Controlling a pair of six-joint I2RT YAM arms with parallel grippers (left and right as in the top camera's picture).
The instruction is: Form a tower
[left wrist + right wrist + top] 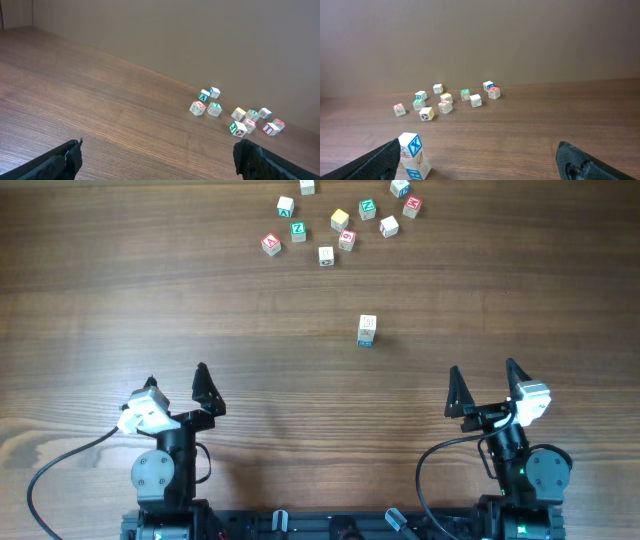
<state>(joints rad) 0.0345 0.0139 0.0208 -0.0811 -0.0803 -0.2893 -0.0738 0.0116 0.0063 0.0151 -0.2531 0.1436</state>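
Wooden surface [120, 290]: tower [367, 331] stands mid-surface, well apart from loose cubes [340, 220], probably for clear stacking room. Wide open and empty: left end effector [176, 375], right end effector [483, 368], both well short of it.

One tower [367, 331], eleven loose cubes [326, 255]

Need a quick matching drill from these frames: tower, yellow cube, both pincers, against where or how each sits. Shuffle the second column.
1. tower
2. yellow cube
3. left pincer
4. right pincer

a. among the loose cubes at the far side
b. open, empty, nearer the tower
c. stacked upright, standing alone
d. open, empty, farther from the tower

Pairs: 1-c, 2-a, 3-d, 4-b
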